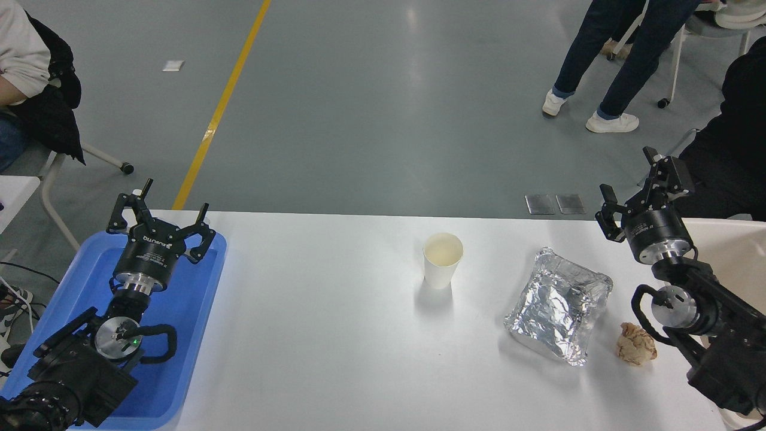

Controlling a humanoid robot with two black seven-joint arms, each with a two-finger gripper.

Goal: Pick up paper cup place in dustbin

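Note:
The paper cup (443, 259) stands upright on the white table (329, 335), just right of the middle and toward the far edge; it is white with a cream inside. The cream-beige dustbin (731, 251) shows only partly at the right edge, behind my right arm. My right gripper (627, 179) is open and empty, raised near the table's far right corner, well to the right of the cup. My left gripper (163, 209) is open and empty, parked over the blue tray at the lower left.
A crinkled silver foil container (559, 305) lies right of the cup, with a crumpled brown paper ball (637, 344) beside it. The blue tray (191, 311) lies at the table's left end. People stand and sit beyond the table at the top right (610, 60) and top left.

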